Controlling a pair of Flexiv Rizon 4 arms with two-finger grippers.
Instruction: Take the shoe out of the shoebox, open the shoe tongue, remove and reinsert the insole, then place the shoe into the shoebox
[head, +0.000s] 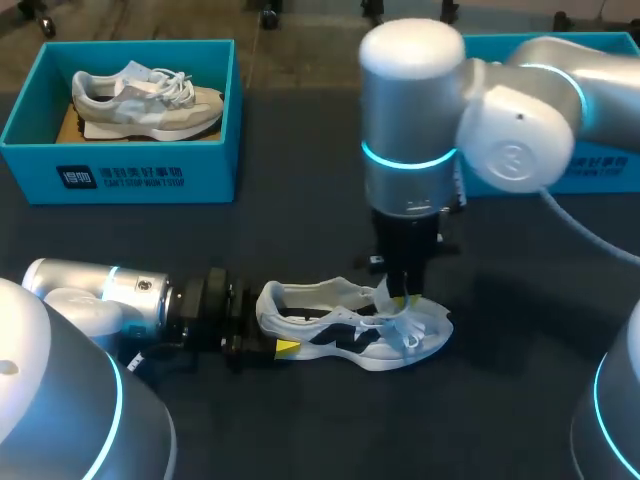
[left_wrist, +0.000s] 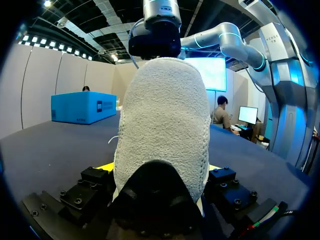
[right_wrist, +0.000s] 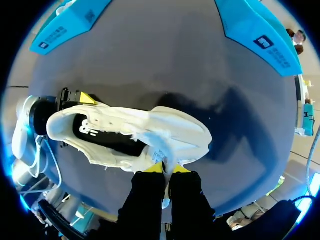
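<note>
The white sneaker (head: 345, 338) is recorded on the dark table (head: 520, 400), out of and well apart from the blue shoebox (head: 605, 172) at the far right. Its heel (left_wrist: 160, 125) is clamped from both sides by the left gripper (head: 262, 342), apparently so that the shoe is anchored against pulling. The right gripper (right_wrist: 167, 169) is set vertically over the throat with its yellow tips pinched on the thin white tongue (right_wrist: 165, 156), judged to be held for opening. The heel is covered in nubbly, towel-like fabric, and the upper appears soft, thin and easily deformed.
</note>
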